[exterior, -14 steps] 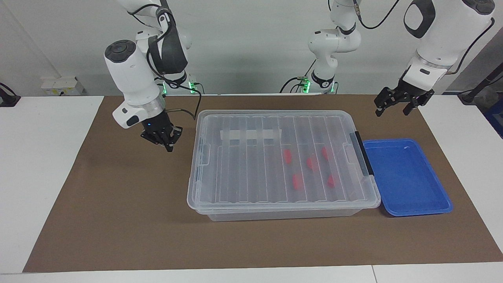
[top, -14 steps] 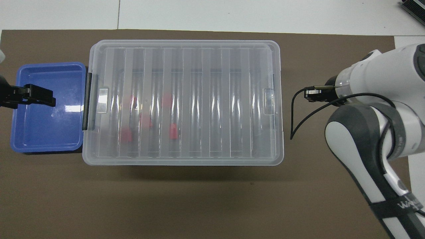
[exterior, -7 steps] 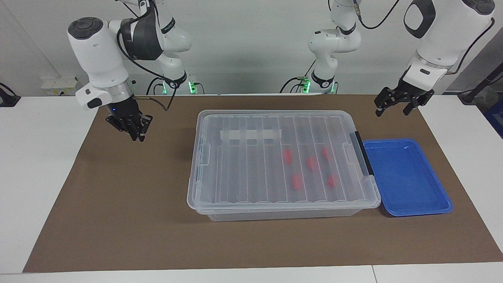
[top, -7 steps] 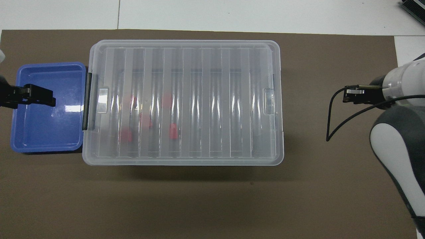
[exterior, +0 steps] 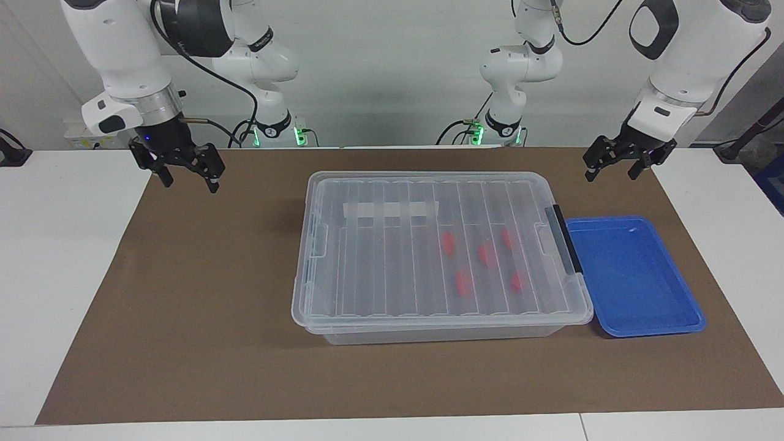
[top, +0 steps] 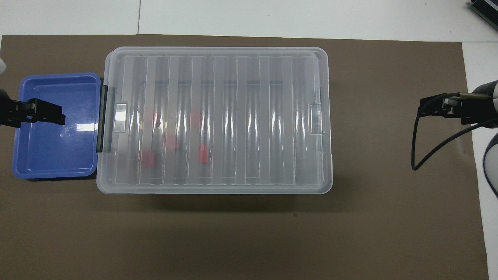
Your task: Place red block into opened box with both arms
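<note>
A large clear plastic box (exterior: 441, 257) with a ribbed clear lid stands closed at the middle of the brown mat (exterior: 184, 306) that covers the white table (exterior: 61, 245). Several small bright red blocks (exterior: 463, 282) lie inside it, seen through the lid, toward the left arm's end. A black clip handle (exterior: 566, 239) runs along that end of the box, and a shallow blue plastic tray (exterior: 634, 275) sits just beside it.

The facing view shows a white tape strip (exterior: 391, 210) on the lid, which the overhead view does not make out. It also shows more of both arms. The right gripper (exterior: 187, 174) hangs over the mat's edge at the right arm's end, well apart from the box, its fingers spread and holding nothing. The left gripper (exterior: 618, 166) hangs over the tray, its fingers likewise spread and empty.

The overhead view shows only the tips: the left gripper (top: 42, 112) appears over the tray, and the right gripper (top: 439, 108) over the mat's edge.
</note>
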Action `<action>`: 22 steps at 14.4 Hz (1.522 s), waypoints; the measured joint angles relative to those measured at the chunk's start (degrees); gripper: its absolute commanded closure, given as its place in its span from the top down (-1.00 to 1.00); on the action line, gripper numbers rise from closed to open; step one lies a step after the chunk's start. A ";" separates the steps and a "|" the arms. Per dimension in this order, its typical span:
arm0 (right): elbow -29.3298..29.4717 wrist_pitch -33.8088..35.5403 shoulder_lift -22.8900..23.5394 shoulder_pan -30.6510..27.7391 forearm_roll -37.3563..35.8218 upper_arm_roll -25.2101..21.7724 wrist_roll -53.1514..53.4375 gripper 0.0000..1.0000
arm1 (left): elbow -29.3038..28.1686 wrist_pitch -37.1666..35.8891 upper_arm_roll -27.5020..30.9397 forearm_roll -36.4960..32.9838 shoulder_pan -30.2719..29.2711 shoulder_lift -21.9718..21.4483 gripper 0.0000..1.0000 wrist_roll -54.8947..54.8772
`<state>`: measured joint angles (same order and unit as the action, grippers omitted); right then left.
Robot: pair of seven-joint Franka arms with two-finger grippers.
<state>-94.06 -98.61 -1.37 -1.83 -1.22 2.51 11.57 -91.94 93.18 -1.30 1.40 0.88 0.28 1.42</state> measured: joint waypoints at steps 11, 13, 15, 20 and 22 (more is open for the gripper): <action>9.72 13.77 2.98 0.12 -0.37 0.35 -0.07 1.00 | 0.00 0.00 0.00 0.00 0.00 0.00 1.00 0.00; 9.70 14.67 2.98 0.18 -0.37 0.42 -0.08 1.00 | 0.00 0.00 0.00 0.00 0.00 0.00 1.00 0.00; 9.65 14.90 2.98 0.19 -0.37 0.46 -0.09 1.00 | 0.00 0.00 0.00 0.00 0.00 0.00 1.00 0.00; 9.62 14.91 2.98 0.24 -0.37 0.64 -0.09 1.00 | 0.00 0.00 0.00 0.00 0.00 0.00 1.00 0.00; 9.61 14.91 2.98 0.26 -0.36 0.70 -0.09 1.00 | 0.00 0.00 0.00 0.00 0.00 0.00 1.00 0.00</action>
<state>-84.46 -83.71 1.60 -1.58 -1.58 3.20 11.48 -91.94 93.18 -1.30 1.40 0.88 0.28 1.42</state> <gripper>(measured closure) 0.000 0.000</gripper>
